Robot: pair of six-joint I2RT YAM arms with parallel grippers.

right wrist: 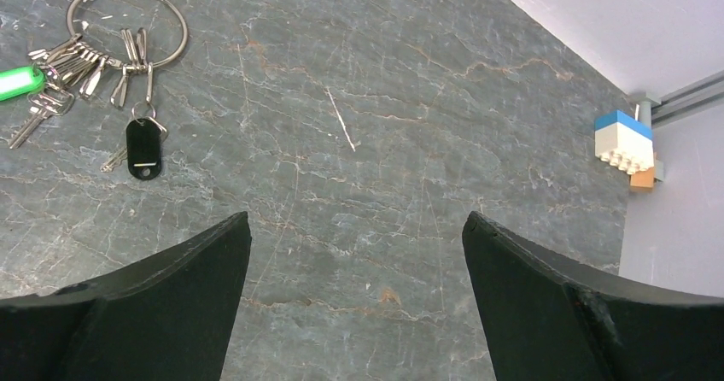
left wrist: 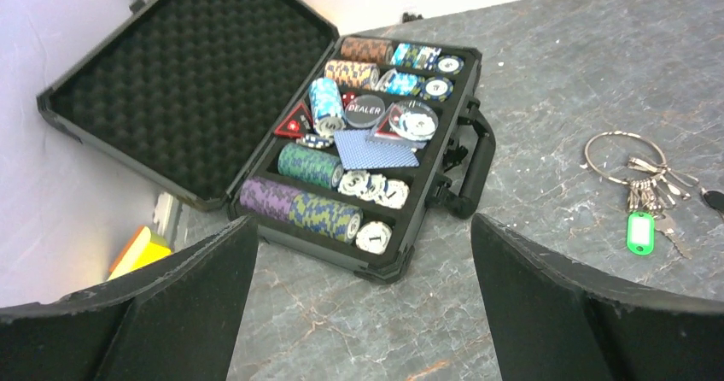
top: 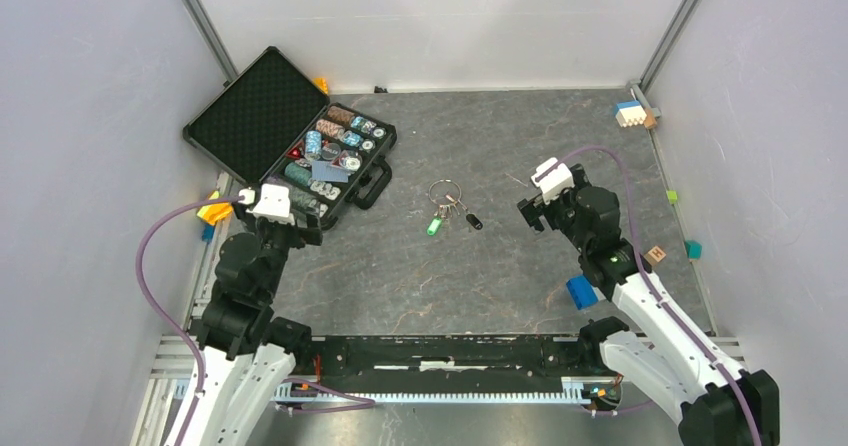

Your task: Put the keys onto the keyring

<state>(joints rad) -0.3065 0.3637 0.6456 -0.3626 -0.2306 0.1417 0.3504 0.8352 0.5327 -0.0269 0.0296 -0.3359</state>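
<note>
Grey marbled desk (top: pixel 500 296), white walls on three sides. Near desk centre, between the two arms, the keyring (right wrist: pixel 128 22) lies flat with a fan of small plain keys (right wrist: pixel 85 65) strung on it. At the fan's outer end lies the green-headed key (right wrist: pixel 17 82). Just beside the fan lies the black-headed key (right wrist: pixel 143 146), its small loop close to one plain key. Cannot tell whether either is threaded on the ring.

Over the near corner of the open poker chip case (top: pixel 255 111) hangs the left gripper (left wrist: pixel 360 220), fingers (left wrist: pixel 171 296) spread wide, nothing between them. Case tray holds rows of chips (left wrist: pixel 312 166) and a dealer button (left wrist: pixel 364 108).

Over bare desk, apart from the key bunch, the right gripper (right wrist: pixel 355 219) has fingers (right wrist: pixel 555 304) equally wide and empty. Toy brick stack (right wrist: pixel 625 142) sits at the far right corner.
</note>
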